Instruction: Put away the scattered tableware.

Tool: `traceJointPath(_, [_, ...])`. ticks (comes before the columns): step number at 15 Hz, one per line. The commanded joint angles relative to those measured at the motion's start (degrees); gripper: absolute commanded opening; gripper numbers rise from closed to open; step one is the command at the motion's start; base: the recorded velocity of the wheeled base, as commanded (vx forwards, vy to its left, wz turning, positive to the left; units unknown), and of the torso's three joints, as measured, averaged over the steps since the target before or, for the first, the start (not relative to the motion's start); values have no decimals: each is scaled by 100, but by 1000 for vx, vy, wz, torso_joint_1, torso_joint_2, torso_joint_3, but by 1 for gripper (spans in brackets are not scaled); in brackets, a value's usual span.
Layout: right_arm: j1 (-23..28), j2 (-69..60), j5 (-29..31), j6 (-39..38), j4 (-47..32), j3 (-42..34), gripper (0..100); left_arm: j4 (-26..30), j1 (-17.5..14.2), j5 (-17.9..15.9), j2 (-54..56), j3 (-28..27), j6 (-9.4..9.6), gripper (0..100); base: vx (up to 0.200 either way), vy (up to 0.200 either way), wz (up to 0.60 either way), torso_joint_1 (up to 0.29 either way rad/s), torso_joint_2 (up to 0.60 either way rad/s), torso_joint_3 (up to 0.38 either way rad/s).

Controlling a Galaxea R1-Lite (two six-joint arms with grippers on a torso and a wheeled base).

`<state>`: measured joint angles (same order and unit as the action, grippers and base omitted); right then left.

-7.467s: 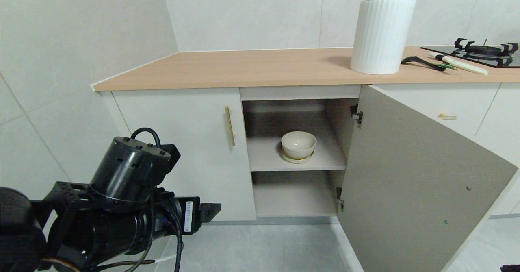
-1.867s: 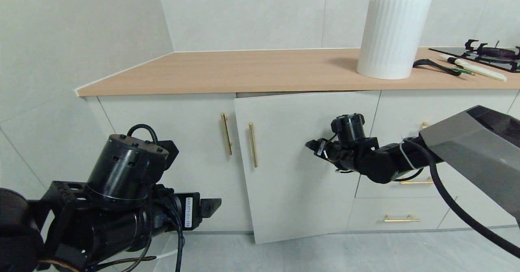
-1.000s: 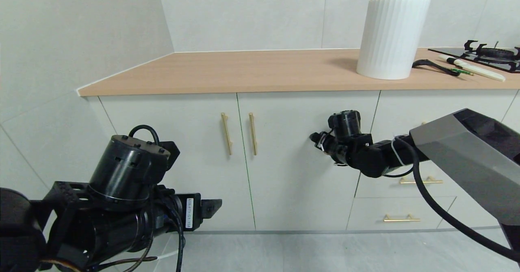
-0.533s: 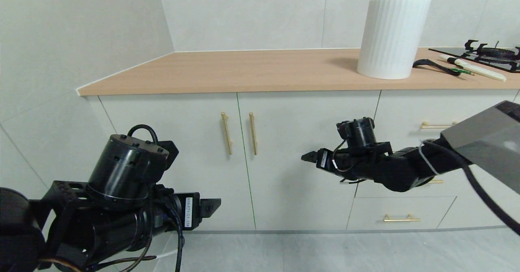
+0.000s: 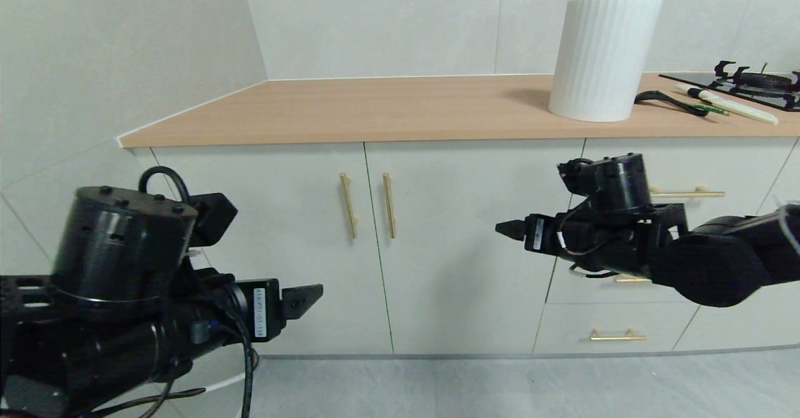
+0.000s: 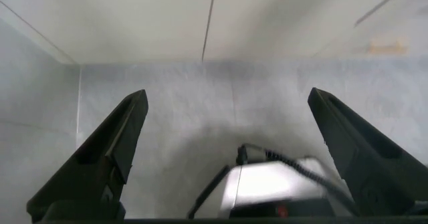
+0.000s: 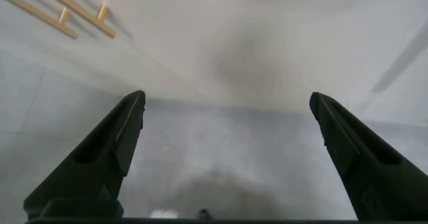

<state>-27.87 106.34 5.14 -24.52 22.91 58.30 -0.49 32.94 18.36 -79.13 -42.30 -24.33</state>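
Observation:
The two-door cupboard under the wooden counter stands shut, its paired gold handles side by side. My right gripper hovers in front of the right door, a little away from it, open and empty; in the right wrist view my right gripper has its fingers wide apart, with the gold handles off to one side. My left gripper hangs low in front of the left door, and the left wrist view shows my left gripper open over the grey floor.
A tall white ribbed container stands on the counter. Beside it lie a black-handled utensil and a cream-handled one, next to a stove burner. Drawers with gold handles sit at the right.
The cupboard door, open earlier with a bowl on the shelf, was pushed shut by my right gripper. That gripper then drew back to the right. My left arm shifted higher and leftward.

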Motion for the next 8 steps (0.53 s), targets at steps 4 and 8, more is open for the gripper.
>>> traceJointPath(4, [106, -3567, 452, 790, 3, -1655, 100, 58, -481, 10, 2024, 521, 218, 100, 0, 0, 0, 0, 0, 0])
traceJointPath(8, [836, -6160, 452, 1828, -93, -2595, 100, 110, -1000, 10, 3949, 1092, 1273, 100, 0, 0, 0, 0, 0, 0])
